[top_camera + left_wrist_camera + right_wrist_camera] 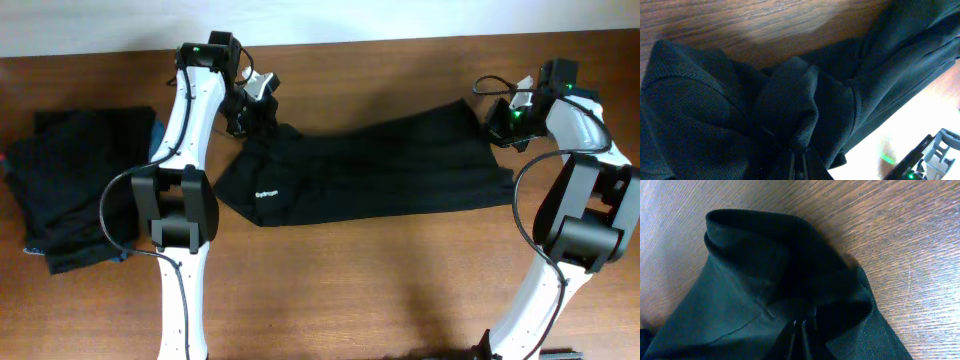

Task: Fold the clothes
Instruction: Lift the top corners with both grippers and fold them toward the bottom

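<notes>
A black garment point(370, 165) of the clothes lies stretched across the middle of the table, a small white logo point(265, 193) near its left end. My left gripper point(250, 112) is shut on a bunched fold at its upper left corner; the wrist view shows the fabric point(790, 100) pinched between the fingers point(799, 162). At the garment's upper right corner my right gripper point(503, 122) is shut on the cloth point(740, 280), which gathers at the fingertips point(799, 325). A dark folded stack point(80, 185) with a teal-blue edge point(157, 135) lies at the far left.
The wooden table point(400, 280) spreads in front of the garment. Both arm bases stand near the front edge, left point(180, 300) and right point(540, 300). A white wall point(400, 15) runs behind the table's back edge.
</notes>
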Controlling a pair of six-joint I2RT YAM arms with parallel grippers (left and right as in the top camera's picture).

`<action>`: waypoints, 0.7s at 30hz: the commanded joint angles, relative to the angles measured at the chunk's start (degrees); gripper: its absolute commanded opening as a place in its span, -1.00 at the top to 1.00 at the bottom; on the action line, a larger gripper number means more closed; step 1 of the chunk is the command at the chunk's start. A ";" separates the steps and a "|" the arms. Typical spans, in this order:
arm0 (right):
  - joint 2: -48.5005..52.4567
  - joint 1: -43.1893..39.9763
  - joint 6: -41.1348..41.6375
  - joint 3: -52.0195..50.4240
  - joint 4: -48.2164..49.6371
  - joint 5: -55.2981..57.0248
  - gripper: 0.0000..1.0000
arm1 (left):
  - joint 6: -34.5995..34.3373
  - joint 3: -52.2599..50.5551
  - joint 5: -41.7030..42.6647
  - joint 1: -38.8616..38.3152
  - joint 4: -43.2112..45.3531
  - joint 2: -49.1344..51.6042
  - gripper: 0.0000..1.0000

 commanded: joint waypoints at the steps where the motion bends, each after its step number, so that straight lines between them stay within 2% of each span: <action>1: -2.05 -0.04 0.07 0.13 -0.09 -0.11 0.81 | 1.18 1.25 -0.17 0.22 -0.46 -2.29 0.99; 4: -2.05 0.00 0.04 0.13 -0.24 -0.13 0.93 | 1.18 1.22 -0.17 0.17 -0.48 -2.29 0.99; 8: -2.05 -0.02 -2.36 0.13 -2.43 -0.13 0.93 | 1.16 1.22 -0.17 0.17 -0.76 -2.29 0.99; 21: -2.05 -0.07 -2.56 0.13 -12.20 1.33 0.92 | 1.14 1.20 -0.20 0.17 -9.81 -2.29 0.97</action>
